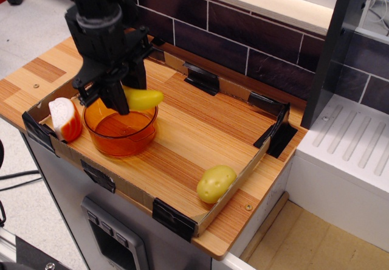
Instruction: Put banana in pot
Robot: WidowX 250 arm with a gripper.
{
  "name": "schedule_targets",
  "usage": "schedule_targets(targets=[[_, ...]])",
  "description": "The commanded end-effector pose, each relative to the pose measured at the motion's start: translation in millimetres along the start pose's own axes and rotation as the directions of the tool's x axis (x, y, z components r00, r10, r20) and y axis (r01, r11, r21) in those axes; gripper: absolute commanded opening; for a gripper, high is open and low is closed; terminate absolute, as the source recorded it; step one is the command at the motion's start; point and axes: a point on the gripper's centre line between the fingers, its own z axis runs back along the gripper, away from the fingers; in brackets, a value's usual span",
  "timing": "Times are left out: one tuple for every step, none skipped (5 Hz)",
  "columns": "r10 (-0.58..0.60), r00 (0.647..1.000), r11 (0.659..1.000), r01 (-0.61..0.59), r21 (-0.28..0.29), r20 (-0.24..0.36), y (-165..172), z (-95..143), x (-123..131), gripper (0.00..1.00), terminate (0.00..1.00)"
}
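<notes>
While it hangs over the pot (120, 129), the gripper (115, 96) is squeezed shut on one end of the banana (142, 98). The other end of the banana sticks out to the side, above the pot's far rim. It looks as if the banana is just over the opening, but from this angle it is hard to be sure. The banana seems light, hard and smooth, so it may slip. Holding it near the end lets it drop easily. The pot is see-through orange and much wider than the banana, so there is plenty of room. A white and orange toy (65, 118) lies just beside the pot. A round yellow lump (216, 183) sits well apart, near the tray's (173, 212) front corner.
</notes>
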Motion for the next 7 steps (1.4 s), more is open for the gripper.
schedule_targets(targets=[[-0.026,0.997,0.999,0.024,0.02,0.066,-0.7,-11.6,16.5,1.0,0.0],[-0.029,0.998,1.0,0.028,0.012,0.049,-0.4,-3.3,12.6,1.0,0.0],[-0.032,0.999,0.999,0.031,0.009,0.017,-3.4,12.4,5.4,1.0,0.0],[-0.037,0.999,0.999,0.036,-0.013,-0.026,-8.2,36.4,-4.9,1.0,0.0],[-0.037,0.998,0.999,0.036,-0.019,-0.05,-14.2,51.3,-12.6,1.0,0.0],[-0.037,0.998,0.999,0.036,-0.019,-0.05,-14.2,51.3,-12.6,1.0,0.0],[-0.037,0.998,0.999,0.036,-0.019,-0.05,-14.2,51.3,-12.6,1.0,1.0]])
